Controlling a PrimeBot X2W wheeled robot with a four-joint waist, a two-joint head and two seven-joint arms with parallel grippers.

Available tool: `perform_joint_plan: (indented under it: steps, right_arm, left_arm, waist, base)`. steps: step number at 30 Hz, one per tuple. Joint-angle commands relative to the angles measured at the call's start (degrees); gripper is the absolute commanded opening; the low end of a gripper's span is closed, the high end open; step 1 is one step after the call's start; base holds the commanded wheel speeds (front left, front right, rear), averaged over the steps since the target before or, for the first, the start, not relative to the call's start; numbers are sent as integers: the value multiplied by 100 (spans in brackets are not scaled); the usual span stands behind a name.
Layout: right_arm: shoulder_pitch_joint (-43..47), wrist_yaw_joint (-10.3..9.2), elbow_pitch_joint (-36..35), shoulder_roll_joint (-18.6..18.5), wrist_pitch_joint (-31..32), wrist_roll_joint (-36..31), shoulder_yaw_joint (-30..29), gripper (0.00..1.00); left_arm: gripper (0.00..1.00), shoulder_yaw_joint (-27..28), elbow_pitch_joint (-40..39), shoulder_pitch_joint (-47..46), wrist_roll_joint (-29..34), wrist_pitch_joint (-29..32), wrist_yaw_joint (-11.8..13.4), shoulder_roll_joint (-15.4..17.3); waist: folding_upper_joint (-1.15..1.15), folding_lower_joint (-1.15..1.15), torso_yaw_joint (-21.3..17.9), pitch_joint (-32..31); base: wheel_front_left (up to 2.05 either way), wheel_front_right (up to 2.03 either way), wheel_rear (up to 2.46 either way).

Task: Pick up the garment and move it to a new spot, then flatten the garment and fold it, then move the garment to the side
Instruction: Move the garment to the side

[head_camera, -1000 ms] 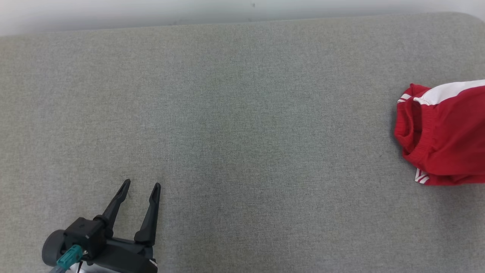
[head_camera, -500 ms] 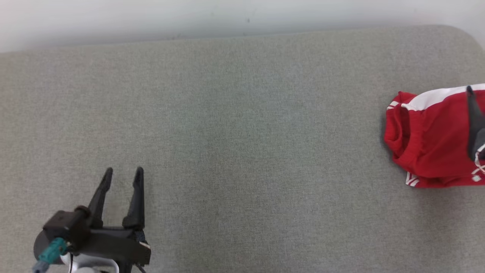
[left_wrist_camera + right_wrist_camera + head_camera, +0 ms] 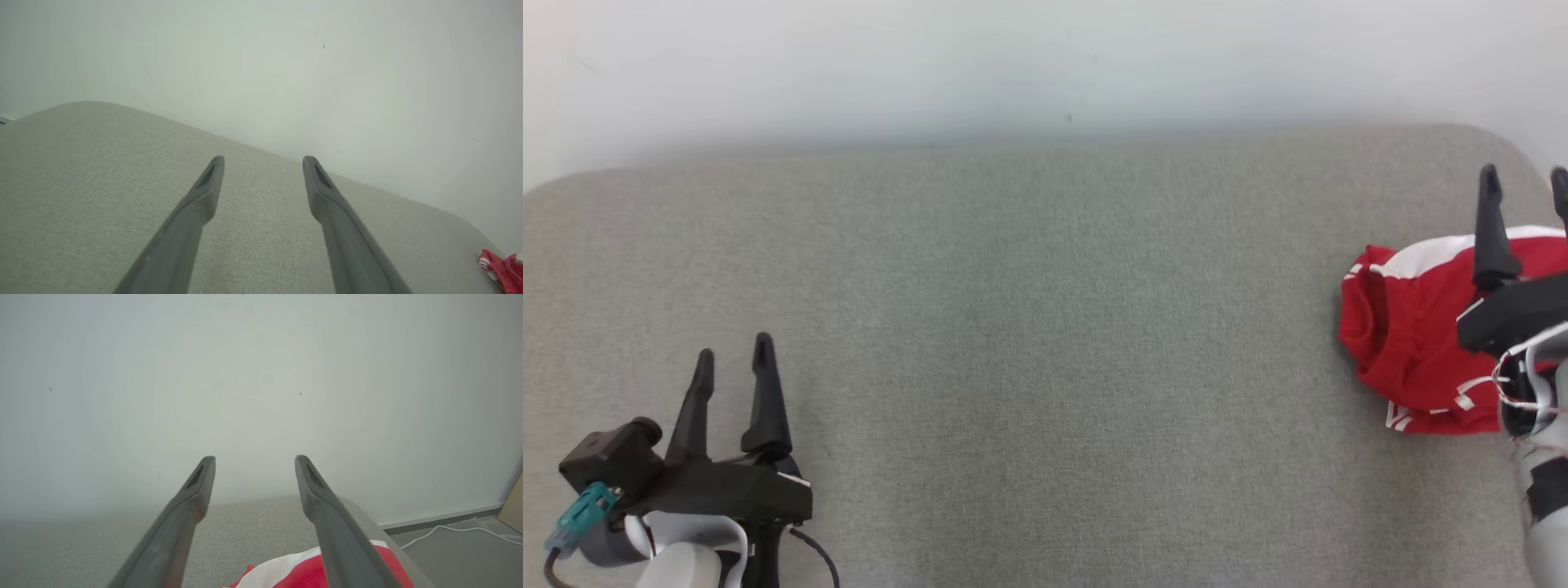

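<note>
- Your left gripper (image 3: pixel 734 349) stood with its jaws spread wide and nothing between them; the bare grey table (image 3: pixel 1045 327) lay under and ahead of the fingers.
- Your right gripper (image 3: pixel 1525 173) also had its jaws wide apart and gripped nothing.
- The garment (image 3: pixel 1413 327), red with white stripes, lay bunched beneath the right jaws, back from the tips and towards the wrist. In the right wrist view a patch of it showed between the finger bases and under the right finger. The fingers were well above the cloth and did not touch it.
- The right fingertips reached beyond the garment's far edge, over the table's rounded corner.
- From the left jaws the garment was well apart, far off to their right, with bare table between.
- Beyond both sets of tips rose a plain pale wall (image 3: pixel 1045 65).
- To the right of the right jaws, past the table's edge, a white cable (image 3: pixel 449 530) lay on the floor (image 3: pixel 470 559).
</note>
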Motion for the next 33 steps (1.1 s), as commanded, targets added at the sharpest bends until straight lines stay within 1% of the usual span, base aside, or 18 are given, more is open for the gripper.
perform_joint_plan:
  steps: [1, 3, 5, 6, 7, 8, 9, 10, 12, 14, 17, 23, 28, 33]
  right_arm:
    - [168, -8, -98, 119, -41, 132, -86, 100]
    - [359, -7, -303, 231, -64, 139, -108, 100]
    - [537, -6, -512, 341, -78, 198, -122, 100]
    - [644, -6, -612, 423, -82, 234, -116, 100]
    - [728, -6, -735, 477, -81, 241, -145, 100]
    - [822, -6, -842, 551, -83, 264, -141, 100]
    - [910, -6, -965, 620, -83, 290, -140, 100]
    - [1008, -6, -1086, 670, -84, 283, -138, 100]
    - [1203, -6, -1304, 780, -85, 273, -110, 100]
    - [1378, -6, -1504, 876, -85, 313, -28, 100]
    - [1646, -6, -1717, 944, -72, 394, 161, 100]
    - [2174, -6, -2048, 968, -55, 728, 653, 100]
    - [2506, -6, -2155, 964, -34, 705, 871, 100]
    - [2827, -6, -2174, 966, 35, 585, 897, 100]
  left_arm:
    - [100, 48, 90, -69, -31, -15, 72, 13]
    - [100, 90, 214, -102, -16, 25, 197, 23]
    - [100, 85, 329, -104, -16, 129, 270, 32]
    - [100, 11, 365, -130, 159, 146, 309, 156]
    - [100, -30, 409, -141, 224, 210, 338, 206]
    - [100, -27, 415, -139, 176, 218, 339, 155]
    - [100, -94, 414, -128, 269, 250, 303, 215]
    - [100, -104, 415, -86, 227, 286, 296, 216]
    - [100, -156, 446, 6, 351, 370, 360, 341]
    - [100, -230, 399, 72, 416, 417, 417, 367]
    - [100, -247, 301, 205, 417, 460, 446, 418]
    - [100, -270, 90, 547, 353, 396, 393, 498]
    - [100, -265, -68, 798, 321, 309, 372, 541]
    - [100, -204, -195, 1103, 282, 186, 441, 555]
  waist:
    - [1, 1, 118, -203]
    - [1, 1, 158, -293]
    - [1, 1, 191, -383]
    - [1, 1, 203, -424]
    - [1, 1, 216, -464]
    - [1, 1, 233, -505]
    - [1, 1, 239, -550]
    - [1, 1, 248, -591]
    - [1, 1, 258, -675]
    - [1, 1, 256, -729]
    - [1, 1, 253, -788]
    - [1, 1, 241, -880]
    - [1, 1, 196, -929]
    - [1, 1, 153, -974]
  base:
    - [0, 0, 0]
    - [0, 0, 0]
    - [0, 0, 0]
    - [0, 0, 0]
    - [0, 0, 0]
    - [0, 0, 0]
    - [0, 0, 0]
    - [0, 0, 0]
    - [0, 0, 0]
    - [0, 0, 0]
    - [0, 0, 0]
    - [0, 0, 0]
    - [0, 0, 0]
    - [0, 0, 0]
